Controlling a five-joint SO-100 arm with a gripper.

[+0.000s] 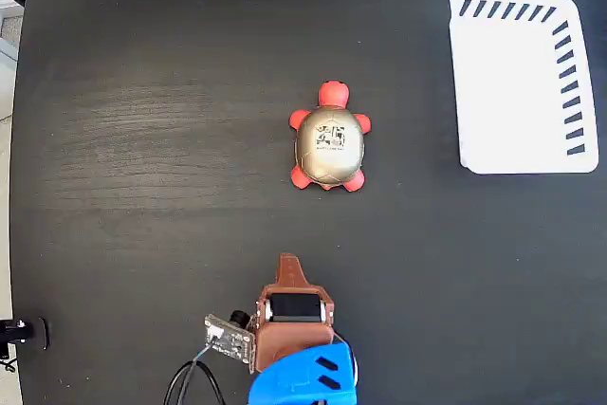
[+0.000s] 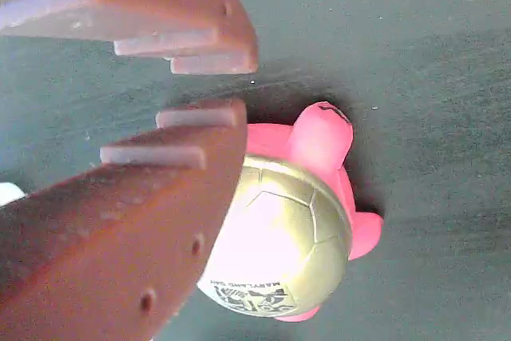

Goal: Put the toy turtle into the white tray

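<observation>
The toy turtle [image 1: 329, 146] lies in the middle of the dark table, its gold shell carrying a black mark and its red head pointing to the top of the fixed view. Well below it, apart from it, is my brown gripper [image 1: 289, 265], tapering to one narrow tip. In the wrist view the gripper [image 2: 239, 85] holds nothing, its two tips almost together with only a thin slit between them. The turtle [image 2: 295, 221] sits just beyond the lower finger [image 2: 144, 229], which hides part of the shell. The white tray [image 1: 522, 82], with black stripes on two edges, lies at the upper right.
The black table [image 1: 142, 139] ends at the left, where a pale floor strip shows. A small circuit board with cables [image 1: 223, 334] hangs off the arm's left side, and the blue arm segment [image 1: 303, 377] is at the bottom edge.
</observation>
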